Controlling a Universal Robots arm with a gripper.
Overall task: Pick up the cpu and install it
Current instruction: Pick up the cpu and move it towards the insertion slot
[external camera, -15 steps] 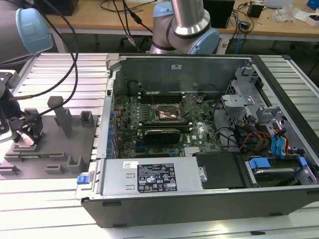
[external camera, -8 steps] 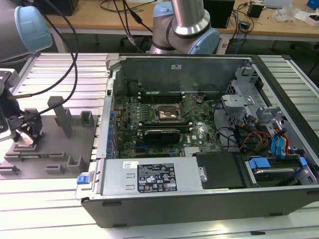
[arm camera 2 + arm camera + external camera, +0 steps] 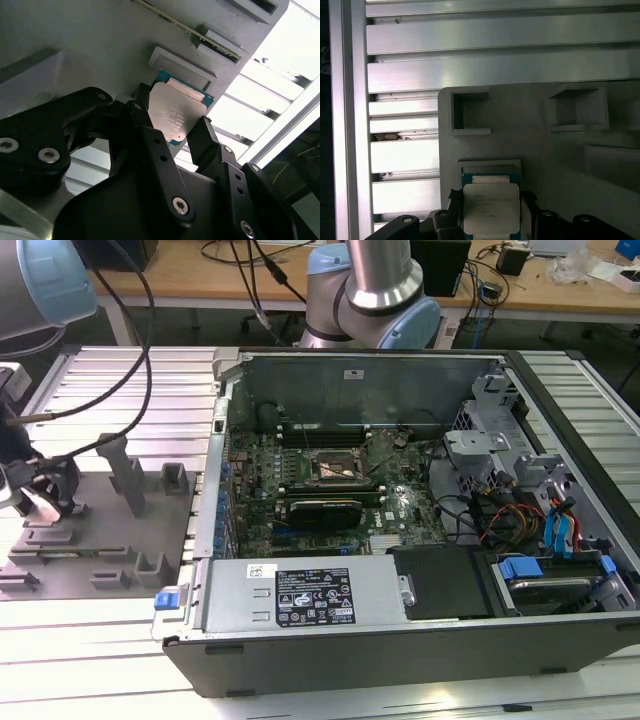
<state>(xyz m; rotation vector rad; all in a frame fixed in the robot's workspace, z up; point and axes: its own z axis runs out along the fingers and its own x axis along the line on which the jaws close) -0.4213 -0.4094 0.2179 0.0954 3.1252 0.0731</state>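
Note:
In both wrist views the cpu shows its silvery top and green rim, sitting between my gripper's black fingers. The gripper is shut on the cpu, one finger against each of two opposite edges. The chip is right at a shallow rectangular seat of the grey fixture plate. In the exterior view the gripper is low over that plate at the exterior view's left. The black motherboard socket lies inside the open computer case, well to the exterior view's right.
The open computer case has raised walls, a long black card, cables and drive bays. The grey plate carries upright posts and pockets. Ribbed aluminium table slats surround it. A second arm's base stands behind the case.

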